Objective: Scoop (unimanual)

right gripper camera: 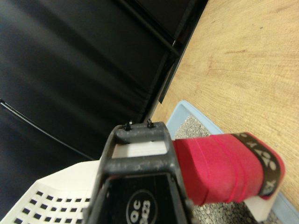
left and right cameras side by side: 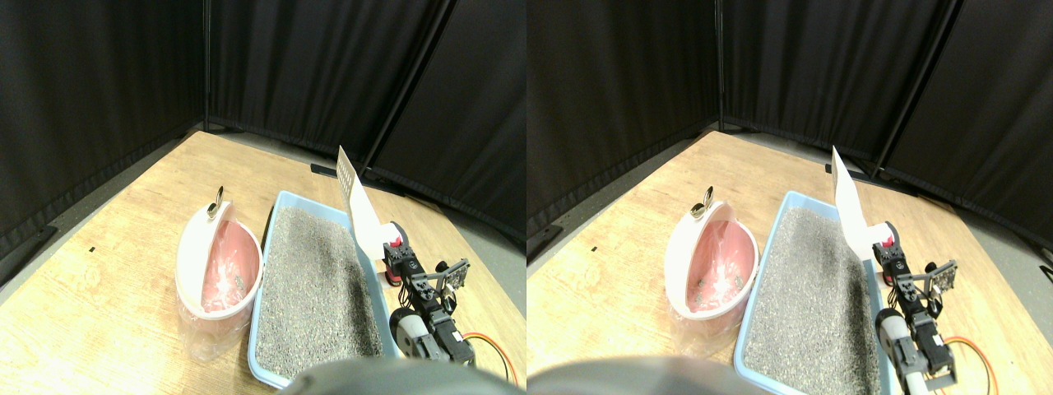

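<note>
in the stereo pair view, a light blue tray [left and right cameras side by side: 265, 265] full of grey litter [left and right cameras side by side: 317, 288] lies on the wooden floor [left and right cameras side by side: 99, 271], with black curtains [left and right cameras side by side: 99, 74] behind. just beside the tray's left edge stands a white bin [left and right cameras side by side: 196, 255] with a pink lining and its lid tipped up. the right gripper [left and right cameras side by side: 393, 251] reaches in from the lower right and holds a white slotted scoop [left and right cameras side by side: 359, 202] up over the tray's right rim, blade pointing upward, clear of the litter.

in the wrist view, the scoop's red-wrapped handle [right gripper camera: 219, 165] lies right beside the dark jaw frame, and the slotted blade [right gripper camera: 51, 198] shows past it. whether the gripper's jaws pinch the handle cannot be told.
</note>
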Tool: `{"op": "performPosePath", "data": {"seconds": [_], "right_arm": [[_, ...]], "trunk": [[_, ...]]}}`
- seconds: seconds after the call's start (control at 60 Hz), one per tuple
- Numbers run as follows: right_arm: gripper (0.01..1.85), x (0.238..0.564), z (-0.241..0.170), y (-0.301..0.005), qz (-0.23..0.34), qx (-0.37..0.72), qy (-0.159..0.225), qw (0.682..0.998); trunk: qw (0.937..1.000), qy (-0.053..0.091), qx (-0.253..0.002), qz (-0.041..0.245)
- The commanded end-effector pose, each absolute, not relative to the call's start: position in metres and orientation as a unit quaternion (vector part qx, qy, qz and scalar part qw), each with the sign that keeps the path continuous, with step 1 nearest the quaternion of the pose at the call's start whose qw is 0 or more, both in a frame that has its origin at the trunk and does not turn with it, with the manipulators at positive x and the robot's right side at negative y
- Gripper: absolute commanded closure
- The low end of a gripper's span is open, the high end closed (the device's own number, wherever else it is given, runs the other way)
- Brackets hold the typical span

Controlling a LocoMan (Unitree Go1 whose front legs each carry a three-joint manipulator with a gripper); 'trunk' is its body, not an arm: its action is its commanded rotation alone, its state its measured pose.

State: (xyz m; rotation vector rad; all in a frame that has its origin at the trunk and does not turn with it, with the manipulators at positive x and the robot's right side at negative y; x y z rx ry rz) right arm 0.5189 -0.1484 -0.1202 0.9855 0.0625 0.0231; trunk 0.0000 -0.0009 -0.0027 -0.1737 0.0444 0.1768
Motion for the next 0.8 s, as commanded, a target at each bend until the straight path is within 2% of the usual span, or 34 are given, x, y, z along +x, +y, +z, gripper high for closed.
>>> {"op": "performPosePath", "data": {"seconds": [0.017, 0.183, 0.467, 0.8], "right_arm": [[1.81, 0.521, -0.106, -0.146, 0.054, 0.448, -0.016, 0.892], [1.81, 0.52, -0.098, -0.147, 0.085, 0.3, -0.045, 0.949], [1.81, 0.52, -0.089, -0.142, 0.105, 0.184, -0.055, 0.976], [1.81, 0.522, -0.085, -0.133, 0.15, 0.105, -0.053, 0.982]], "trunk": [[0.9911, 0.023, -0.089, 0.096], [0.9907, 0.024, -0.09, 0.099], [0.9895, 0.026, -0.095, 0.106], [0.9872, 0.03, -0.1, 0.121]]}}
